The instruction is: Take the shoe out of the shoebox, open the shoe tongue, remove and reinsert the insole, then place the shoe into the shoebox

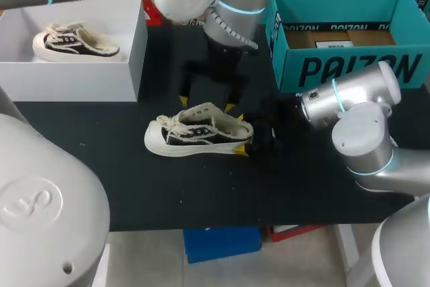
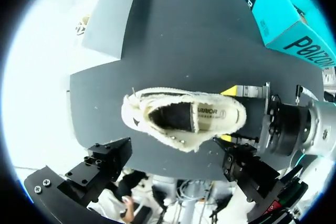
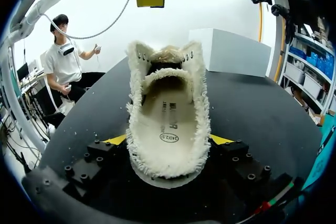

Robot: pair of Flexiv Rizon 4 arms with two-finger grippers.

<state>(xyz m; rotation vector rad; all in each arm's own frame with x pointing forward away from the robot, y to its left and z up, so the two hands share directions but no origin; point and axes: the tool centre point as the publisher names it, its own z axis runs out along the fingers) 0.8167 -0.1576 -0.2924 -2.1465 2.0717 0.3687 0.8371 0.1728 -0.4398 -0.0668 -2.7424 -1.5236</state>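
Black surface is carrying two boxes and one loose shoe. White shoebox is sitting at the far left, open at the top, and is holding a second shoe that is resting on its sole inside. Teal box is sitting at the far right, also open, and is holding brown cardboard with a white label on it. The two boxes are standing well apart.

The shoe is standing upright on its sole on the surface, between the boxes and nearer the front edge, outside both. It is dark with a cream sole and fuzzy cream trim, toe pointing toward the white shoebox side. Its mouth is gaping wide.

Right tool is coming in from the right and pinching the shoe at the heel, one yellow tip touching each side.

Left tool is hanging over the shoe, not touching it, fingers spread wide with nothing between them.

Insole is lying flat inside the shoe, pale, with print showing near the heel.
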